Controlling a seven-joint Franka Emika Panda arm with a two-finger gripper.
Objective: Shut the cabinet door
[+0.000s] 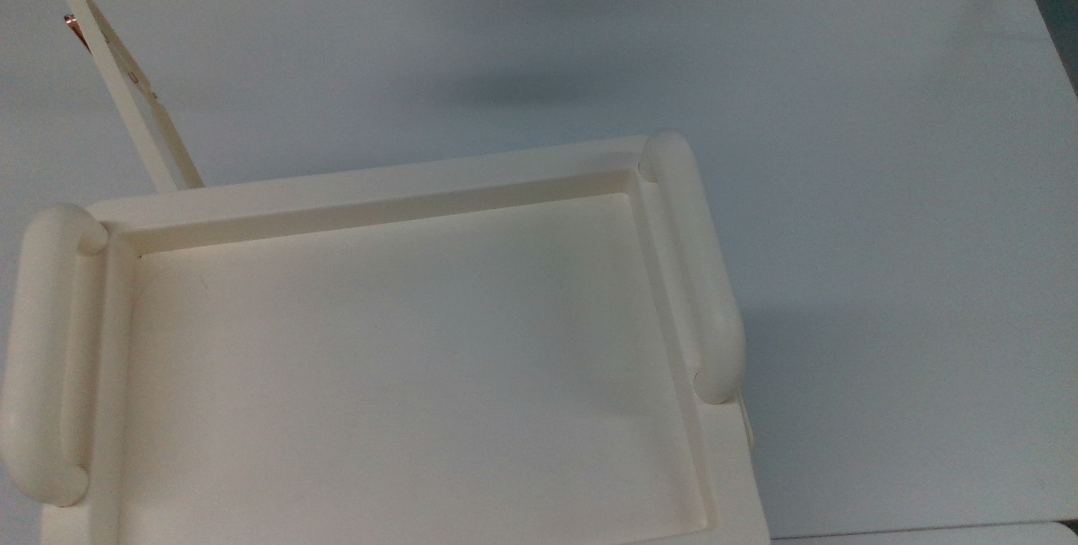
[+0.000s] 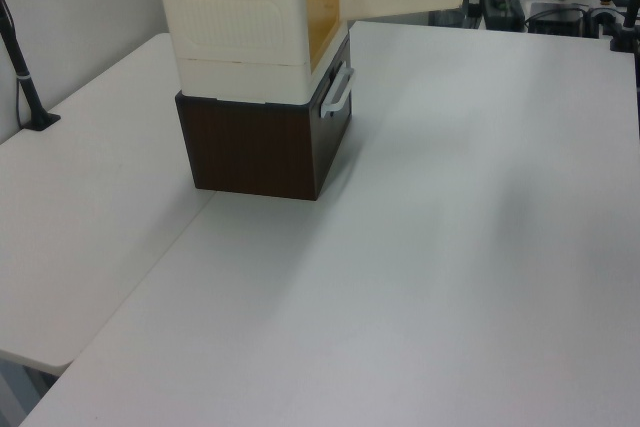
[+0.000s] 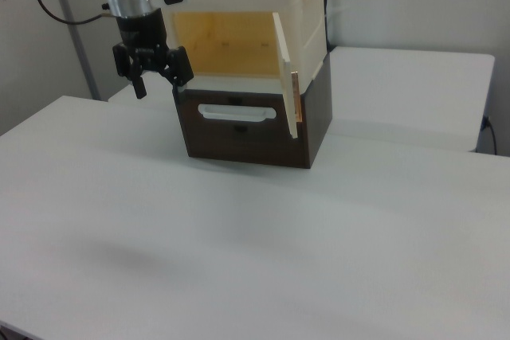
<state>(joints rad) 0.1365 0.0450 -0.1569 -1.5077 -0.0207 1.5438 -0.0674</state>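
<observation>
White table (image 3: 263, 252) takes up most of the scene, with a second table (image 2: 70, 237) butted up against it on the left view's left. Sitting on it is a dark brown drawer box (image 3: 255, 129) with a white handle (image 3: 237, 113), and the cream cabinet (image 3: 239, 29) is stacked right on top of that. From the top view you get the cabinet's recessed tray top (image 1: 404, 368) with a fat tube handle (image 1: 695, 267) down each short side.

Door (image 3: 284, 85) is wide open, swung out toward the right view's right, so you can see the yellowish inside. In the top view it's just a thin strip (image 1: 126, 82) angling off toward the top left corner, copper bit at its far edge.

Gripper (image 3: 151, 73) hangs in the air well out in front of the middle of the cabinet's open front, well apart from the door. Its black fingers (image 3: 137, 77) are spread with nothing between them.
</observation>
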